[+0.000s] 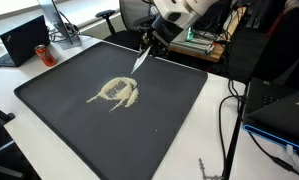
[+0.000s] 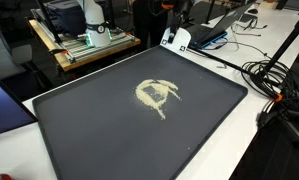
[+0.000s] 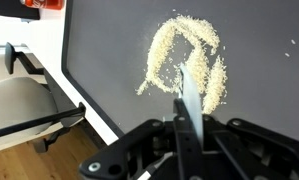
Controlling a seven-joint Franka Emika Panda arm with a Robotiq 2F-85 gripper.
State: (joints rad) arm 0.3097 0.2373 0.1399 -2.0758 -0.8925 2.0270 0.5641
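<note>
A loose ring-shaped pile of pale grains [image 1: 117, 92] lies near the middle of a large black mat [image 1: 169, 130]; both exterior views show it, and the pile [image 2: 157, 94] sits on the mat [image 2: 109, 150]. My gripper [image 1: 154, 42] hangs above the mat's far edge, shut on a thin white flat blade [image 1: 139, 60] that points down toward the pile without touching it. In the wrist view the jaws [image 3: 189, 135] clamp the blade [image 3: 189, 92], whose tip overlaps the grains [image 3: 169, 45] in the picture. In an exterior view the gripper [image 2: 172, 38] is at the mat's far side.
A black laptop [image 1: 24, 40] and a red can [image 1: 44, 52] stand on the white table beyond the mat's corner. Cables [image 1: 229, 130] trail beside the mat, and more cables [image 2: 274, 75] lie on the table. A wooden bench with equipment [image 2: 89, 42] and an office chair [image 3: 29, 100] stand nearby.
</note>
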